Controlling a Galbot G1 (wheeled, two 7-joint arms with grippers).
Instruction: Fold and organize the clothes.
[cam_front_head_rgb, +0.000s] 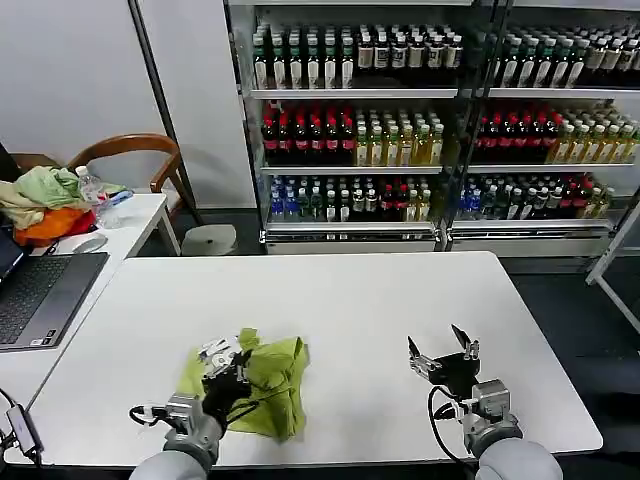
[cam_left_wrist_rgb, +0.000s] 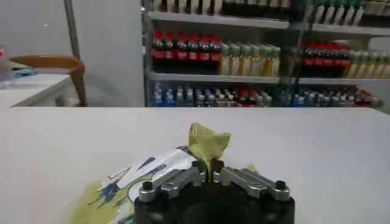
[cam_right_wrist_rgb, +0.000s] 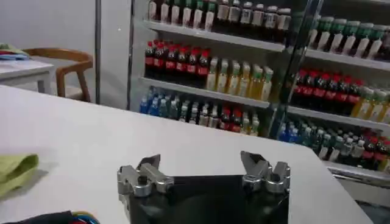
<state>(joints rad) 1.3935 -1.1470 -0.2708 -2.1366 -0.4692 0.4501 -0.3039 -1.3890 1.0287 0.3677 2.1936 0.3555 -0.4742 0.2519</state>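
The left gripper (cam_front_head_rgb: 228, 362) is pinching a raised fold of the shirt (cam_front_head_rgb: 268, 385), jaws clamped on the cloth, while the rest of the crumpled shirt is lying on the table (cam_front_head_rgb: 360, 300) just right of and under it. To fold cleanly, it is probably best lifting the pinch slowly and drawing it across, so the fabric is spreading flat. The right gripper (cam_front_head_rgb: 441, 358) is hovering well to the right, jaws spread and empty, ready to pin the far edge.
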